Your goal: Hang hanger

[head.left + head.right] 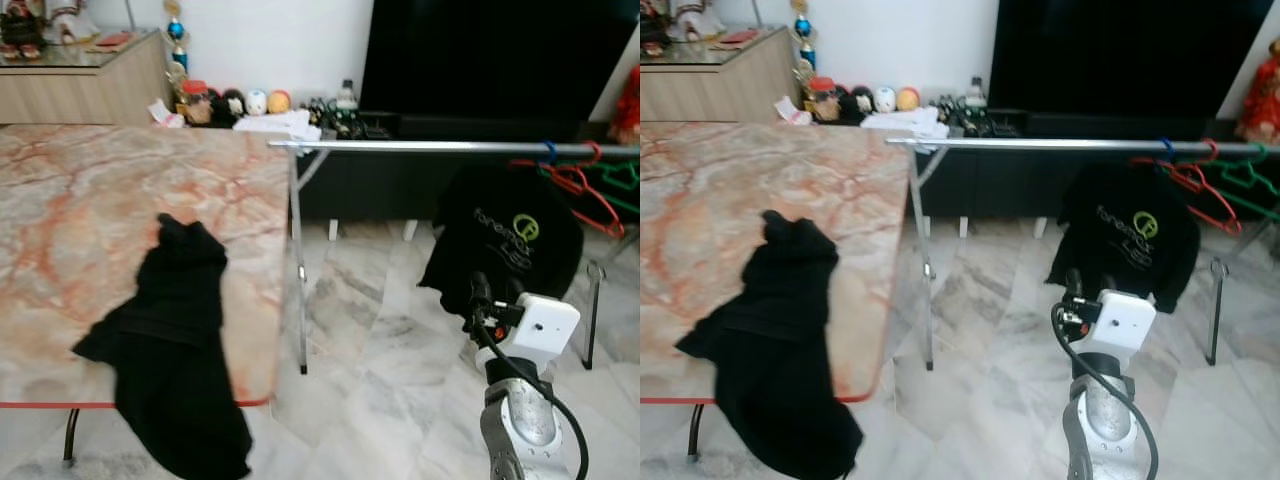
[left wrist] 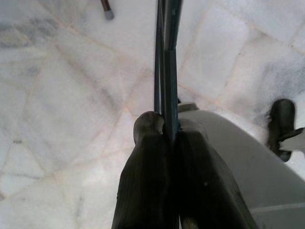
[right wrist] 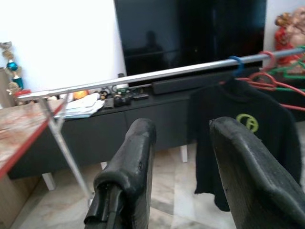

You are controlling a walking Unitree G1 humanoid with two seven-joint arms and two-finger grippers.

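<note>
A silver clothes rail (image 1: 430, 146) runs across the room at the right. On it a black T-shirt (image 1: 505, 245) with a green logo hangs from a blue hanger (image 1: 549, 153), beside red hangers (image 1: 585, 190) and green hangers (image 1: 625, 178). My right gripper (image 3: 183, 126) is held low in front of the shirt, open, with nothing between its fingers. My left gripper (image 2: 167, 126) hangs over the floor, shut and empty above a thin dark metal bar (image 2: 167, 57). A second black garment (image 1: 170, 330) lies on the marble table (image 1: 80, 210) and droops over its front edge.
A rail leg (image 1: 298, 270) stands close to the table's right edge. Behind the rail are a black TV cabinet (image 1: 400, 185) and a large dark screen (image 1: 490, 55). Marble floor (image 1: 370, 330) lies open between table and shirt. A wooden sideboard (image 1: 80, 85) stands far left.
</note>
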